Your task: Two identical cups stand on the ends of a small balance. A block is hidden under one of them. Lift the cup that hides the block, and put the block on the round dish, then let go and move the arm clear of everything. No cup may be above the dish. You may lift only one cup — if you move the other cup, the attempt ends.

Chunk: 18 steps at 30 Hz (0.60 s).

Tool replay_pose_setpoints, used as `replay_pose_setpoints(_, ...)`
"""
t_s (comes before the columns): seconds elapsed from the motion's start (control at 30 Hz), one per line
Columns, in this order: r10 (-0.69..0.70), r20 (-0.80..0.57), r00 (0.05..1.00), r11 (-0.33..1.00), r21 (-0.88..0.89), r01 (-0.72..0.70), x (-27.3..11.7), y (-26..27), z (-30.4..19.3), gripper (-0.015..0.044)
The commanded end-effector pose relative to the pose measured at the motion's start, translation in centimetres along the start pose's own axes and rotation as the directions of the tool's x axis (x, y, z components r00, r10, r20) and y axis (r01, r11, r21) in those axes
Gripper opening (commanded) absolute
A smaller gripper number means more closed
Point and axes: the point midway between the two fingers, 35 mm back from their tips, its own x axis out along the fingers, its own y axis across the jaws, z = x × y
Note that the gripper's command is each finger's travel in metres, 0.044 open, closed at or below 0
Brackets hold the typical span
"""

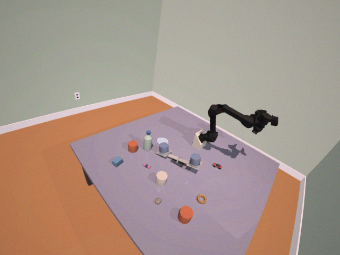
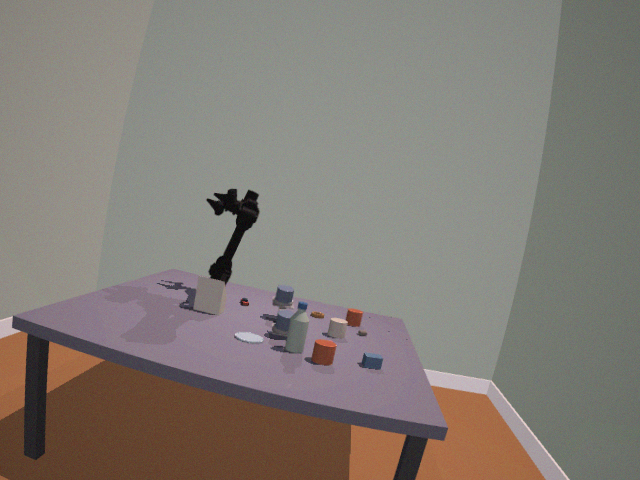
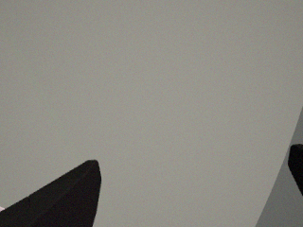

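Two blue-grey cups stand upright on the end plates of the balance (image 1: pixel 172 157). One cup (image 1: pixel 163 148) (image 2: pixel 281 321) is at the end beside the dish, partly behind the bottle in the exterior view. The other cup (image 1: pixel 195 159) (image 2: pixel 284 294) is at the far end from the dish. The dish-side end looks lower; the other end's shadow lies apart from its plate. No block shows; the space under both cups is hidden. The pale round dish (image 1: pixel 162 140) (image 2: pixel 248 337) lies flat with no cup above it. My gripper (image 2: pixel 211 197) (image 3: pixel 197 165) is open and empty, high above the table, away from the cups.
A bottle (image 1: pixel 147 142) (image 2: pixel 297 333) and a red cylinder (image 1: pixel 132 146) (image 2: pixel 324 352) stand near the dish. A toy car (image 1: pixel 217 166) lies beside the balance. A cream cylinder (image 1: pixel 161 178), blue block (image 1: pixel 117 161), orange ring (image 1: pixel 203 197) and another red cylinder (image 1: pixel 185 214) are farther out.
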Motion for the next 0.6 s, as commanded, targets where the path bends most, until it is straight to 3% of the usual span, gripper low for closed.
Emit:
replay_pose_setpoints(0.0, -0.001, -0.002, 1.000, 1.000, 0.001, 0.001, 0.0, 0.0, -0.1, 0.0426)
replay_pose_setpoints(0.3, -0.074, -0.197, 0.978, 0.994, 0.061, 0.088, -0.8, -1.3, -6.4, 0.0440)
replay_pose_setpoints(0.57, -0.140, -0.436, 0.889, 0.974, 0.102, 0.203, -4.1, -2.4, -13.0, 0.0440)
